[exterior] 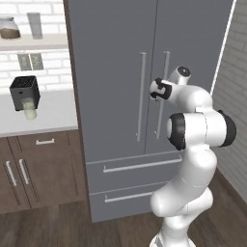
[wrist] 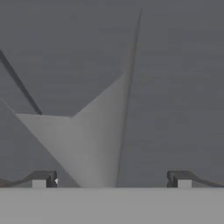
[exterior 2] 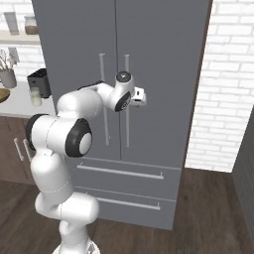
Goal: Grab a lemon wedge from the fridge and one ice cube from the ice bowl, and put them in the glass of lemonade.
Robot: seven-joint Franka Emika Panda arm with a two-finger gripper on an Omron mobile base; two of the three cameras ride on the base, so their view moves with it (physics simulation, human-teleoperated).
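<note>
While the arm reached up in the left base view, the fridge [exterior: 120, 72] stood shut and the glass of lemonade [exterior: 30, 109] sat on the counter [exterior: 58, 113]. From the right base view, the hand neared the door handles [exterior 2: 127, 99]. Seen from the hand, the gripper [wrist: 112, 179] stood wide open, empty.

Fridge [exterior: 120, 72] stands right of the worktop [exterior: 53, 113], doors shut; two drawers below the doors, one above the other. Brick wall [exterior 2: 228, 89] to the fridge's right. On the worktop: toaster [exterior: 24, 91] at the back, glass of lemonade [exterior: 30, 109] just in front of it. Utensil cup [exterior 2: 7, 77] further left on the worktop. Shelf [exterior: 34, 43] above carries a jar [exterior: 8, 28] left of a tall glass [exterior: 34, 25]. Arm's hand [exterior 2: 136, 96] sits in front of the door handles [exterior: 142, 96].
</note>
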